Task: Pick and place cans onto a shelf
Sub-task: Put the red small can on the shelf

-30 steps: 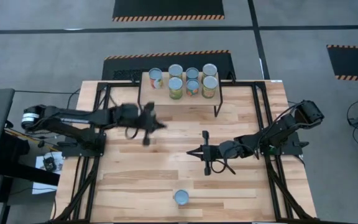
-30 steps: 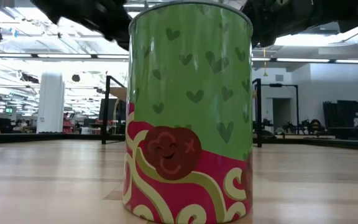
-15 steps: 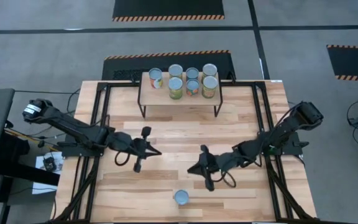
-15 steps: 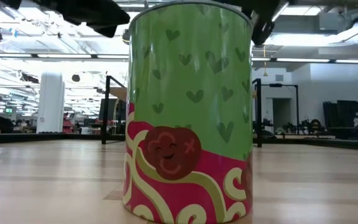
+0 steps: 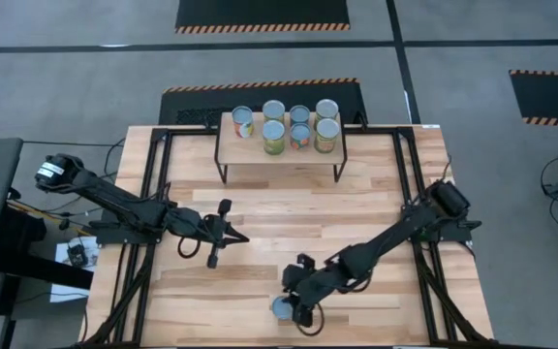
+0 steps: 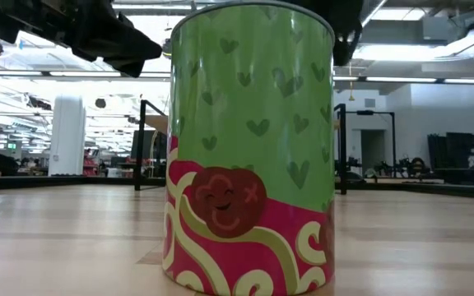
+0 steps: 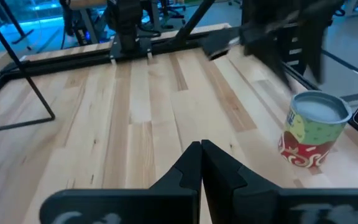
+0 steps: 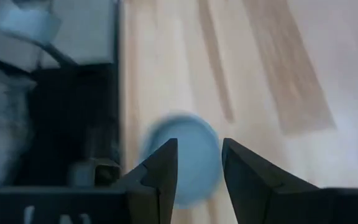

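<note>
Seven cans [image 5: 288, 126] are sitting on the shelf [image 5: 229, 150] at the far end of the desk [image 5: 269, 218], packed in two rows so that room is being left on the plank; they are well apart from both sets of fingers. The eighth, a green can with a red-and-cream base [image 7: 310, 129], is standing upright alone near the desk's front edge, directly under the right gripper [image 5: 298, 312], which is judged to be going for it as the last one to shelve.

The right arm is stretching low and long from its base toward that front edge, wrist angled down over the can's pale round top [image 8: 182, 158]. Its fingers [image 8: 160, 168] are standing apart with the lid showing in the gap between them; they are not clamped on it, and whether they are touching its sides cannot be told.

The left gripper [image 5: 219, 236] is waiting over bare boards, the green can lying ahead and off to one side of its fingers [image 7: 202, 165], which are pressed together and holding nothing
</note>
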Controlling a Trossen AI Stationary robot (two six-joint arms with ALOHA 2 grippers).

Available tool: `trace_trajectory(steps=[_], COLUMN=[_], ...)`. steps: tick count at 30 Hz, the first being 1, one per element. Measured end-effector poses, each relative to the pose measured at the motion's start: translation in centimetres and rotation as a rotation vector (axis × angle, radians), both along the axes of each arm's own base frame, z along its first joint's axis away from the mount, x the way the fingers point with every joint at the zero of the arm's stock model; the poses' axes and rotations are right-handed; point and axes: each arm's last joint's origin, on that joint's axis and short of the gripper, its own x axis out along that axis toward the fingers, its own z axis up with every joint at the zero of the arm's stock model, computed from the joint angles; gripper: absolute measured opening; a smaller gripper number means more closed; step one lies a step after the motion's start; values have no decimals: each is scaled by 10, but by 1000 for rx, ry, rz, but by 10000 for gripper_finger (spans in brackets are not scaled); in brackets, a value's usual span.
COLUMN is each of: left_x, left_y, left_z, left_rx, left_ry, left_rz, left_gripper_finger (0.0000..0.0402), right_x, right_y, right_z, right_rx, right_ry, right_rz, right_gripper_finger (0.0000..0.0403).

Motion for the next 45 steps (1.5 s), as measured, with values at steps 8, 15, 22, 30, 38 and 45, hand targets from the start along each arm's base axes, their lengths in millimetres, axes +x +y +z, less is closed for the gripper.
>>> trace_trajectory(steps=[8,15,22,30,38,45], left_x=[0,0,0,0,0,-2], left_y=[0,0,0,0,0,-6], left_z=[0,-1,-1,-1,-1,-1], left_rx=[5,7,6,3,1,2], left_ry=[1,10,10,9,10,10], left_rz=[-1,-1,-1,-1,-1,-28], left_gripper_finger=[0,0,0,0,0,0], right_x=[17,21,20,23,26,25], right_y=[5,2,-2,-1,1,9], right_z=[-9,-11,-14,-12,-4,3], right_rx=[-4,-22,-34,-38,-30,-31], right_ry=[147,168,185,149,113,84], right_rz=[-15,-31,-45,-24,-15,17], right_gripper_finger=[122,121,110,108,108,108])
